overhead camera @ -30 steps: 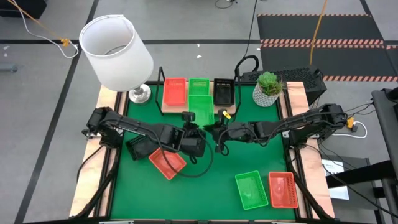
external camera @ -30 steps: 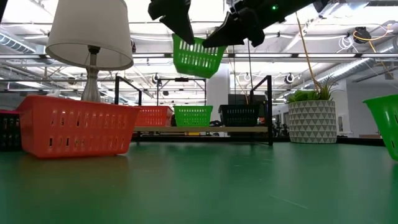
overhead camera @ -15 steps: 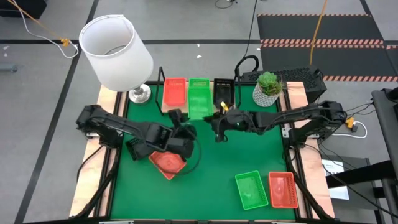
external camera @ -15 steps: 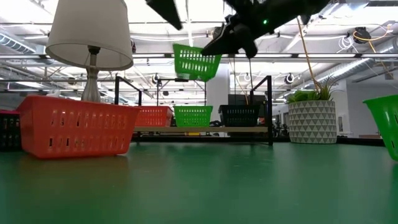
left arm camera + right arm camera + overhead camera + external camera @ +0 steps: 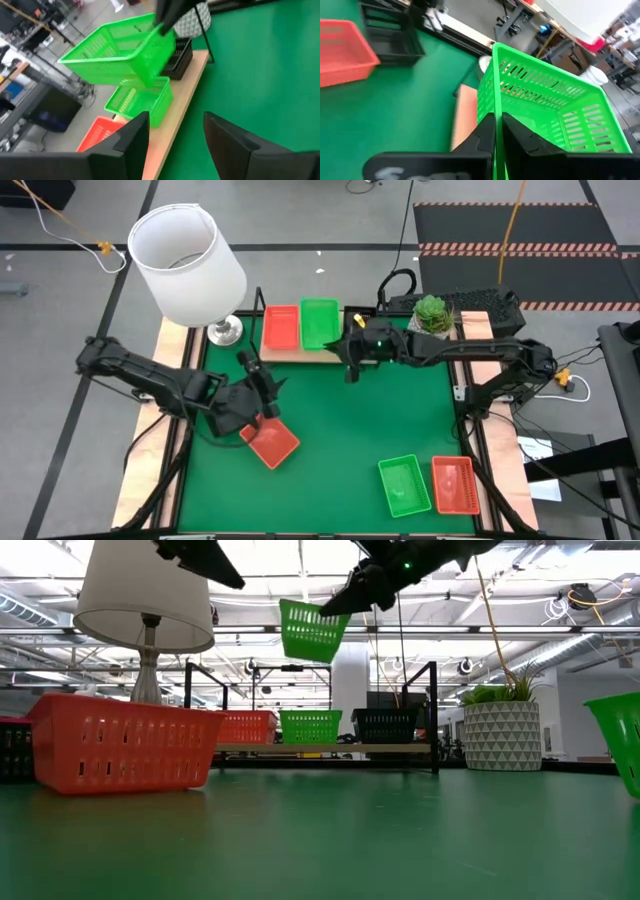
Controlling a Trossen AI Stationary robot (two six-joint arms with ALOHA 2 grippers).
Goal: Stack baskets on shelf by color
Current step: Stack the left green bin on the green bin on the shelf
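Observation:
My right gripper (image 5: 346,348) is shut on a green basket (image 5: 320,323) and holds it in the air over the shelf (image 5: 186,98). On the shelf's board sit an orange basket (image 5: 245,726), a green basket (image 5: 310,726) and a black basket (image 5: 385,725), each on its base. My left gripper (image 5: 175,117) stands open with nothing between its fingers, over the table's left part, near an orange basket (image 5: 272,442) and a black basket (image 5: 224,420) that rest on the mat. My right gripper pinches the green basket's wall at one corner (image 5: 492,107), with one finger on each side of it. The fingers come slanting from the table's right (image 5: 345,602). The basket hangs tilted, lifted clear, above the green basket on the shelf (image 5: 140,100).
A lamp (image 5: 190,260) stands at the far left corner and a potted plant (image 5: 431,320) at the far right. A green basket (image 5: 404,484) and an orange basket (image 5: 455,484) lie near the front right. The mat's middle (image 5: 360,420) is bare.
My left gripper has let go of the green basket and drawn back toward the table's left edge. My right gripper has carried the basket alone toward the far edge and slightly up, until it hangs over the shelf's green basket.

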